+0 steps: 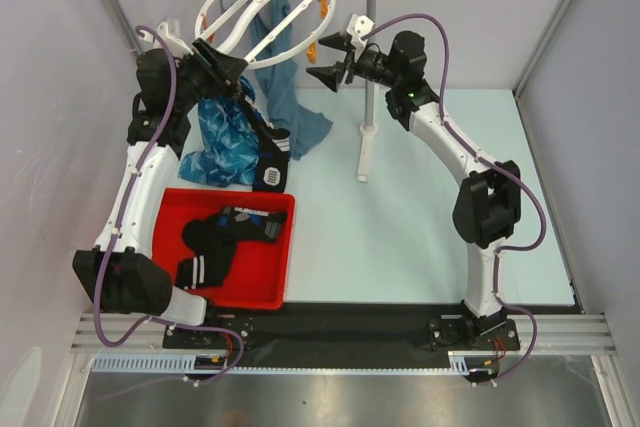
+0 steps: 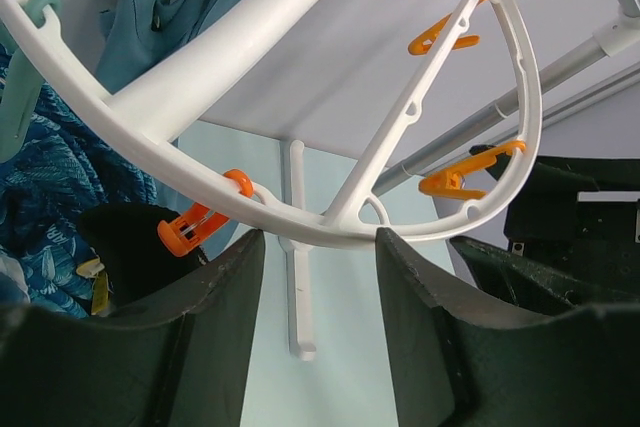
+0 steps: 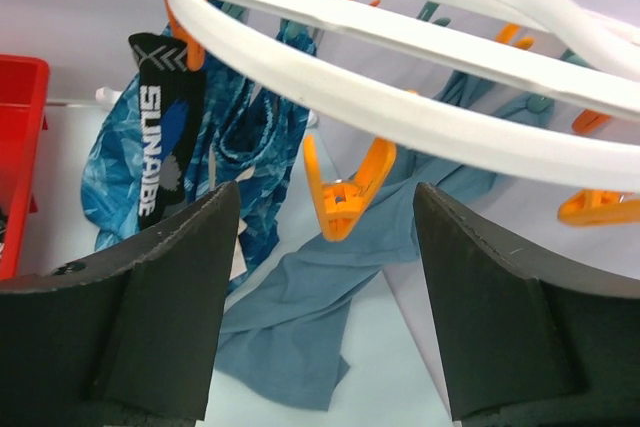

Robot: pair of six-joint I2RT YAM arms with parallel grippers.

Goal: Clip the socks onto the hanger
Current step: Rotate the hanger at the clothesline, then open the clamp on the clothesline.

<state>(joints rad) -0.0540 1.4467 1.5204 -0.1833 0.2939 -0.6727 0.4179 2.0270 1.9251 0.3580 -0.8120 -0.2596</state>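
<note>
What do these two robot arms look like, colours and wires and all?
The left arm and right arm are white curved segments with chunky black joints. A purple cable loops along each. The left claw and right claw are black, each with two wedge-shaped fingers.

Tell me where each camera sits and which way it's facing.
Top external: above and behind the bases, looking down at the table; both arms show, left gripper and right gripper near the hanger.
Left wrist: at the hanger's rim, facing the right arm's side; its own fingers frame the view.
Right wrist: beside the hanger, facing the left arm's side, on an orange clip and hanging sock; own fingers show.
Shared: all three see the hanger.
</note>
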